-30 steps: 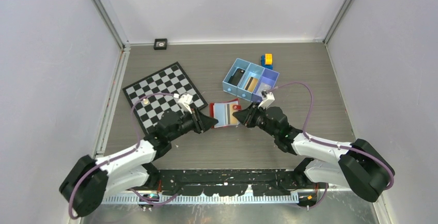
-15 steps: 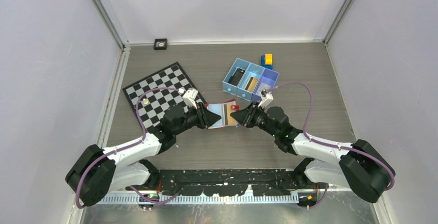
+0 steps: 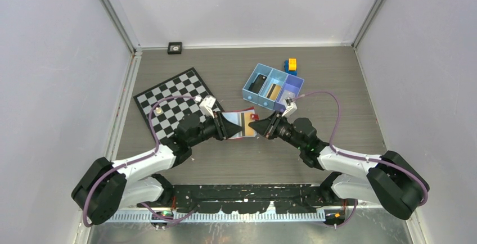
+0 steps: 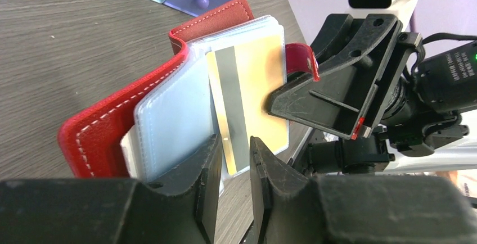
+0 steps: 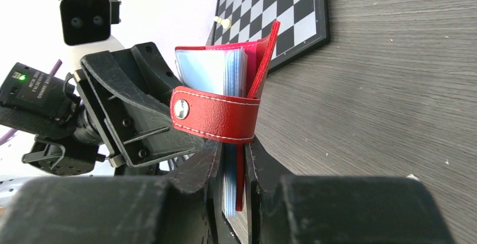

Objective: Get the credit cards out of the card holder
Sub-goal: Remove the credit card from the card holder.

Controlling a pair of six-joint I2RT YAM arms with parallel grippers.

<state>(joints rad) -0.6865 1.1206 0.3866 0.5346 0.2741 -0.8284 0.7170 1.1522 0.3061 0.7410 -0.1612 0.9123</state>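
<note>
The red card holder (image 3: 241, 118) is held up off the table, open, between both arms. My right gripper (image 5: 232, 159) is shut on its red cover and pale blue sleeves, and the snap tab (image 5: 216, 114) loops across just above the fingers. An orange-gold credit card (image 4: 261, 86) with a grey stripe sticks partly out of the sleeves. My left gripper (image 4: 233, 159) is open by a narrow gap. The card's lower corner sits in that gap, and neither finger presses on it. Any other cards are hidden in the sleeves. Seen from above, the left gripper (image 3: 236, 127) and the right gripper (image 3: 252, 126) nearly meet.
A blue three-compartment tray (image 3: 273, 86) stands just behind the holder, with a yellow and blue block (image 3: 291, 65) beyond it. A chessboard (image 3: 174, 100) with one small white piece (image 3: 159, 109) lies to the left. A small black square object (image 3: 175, 48) sits by the back wall.
My left arm has moved slightly to the right, with its tips at the holder's open side. The right gripper has edged slightly left with the holder, still shut on it.
</note>
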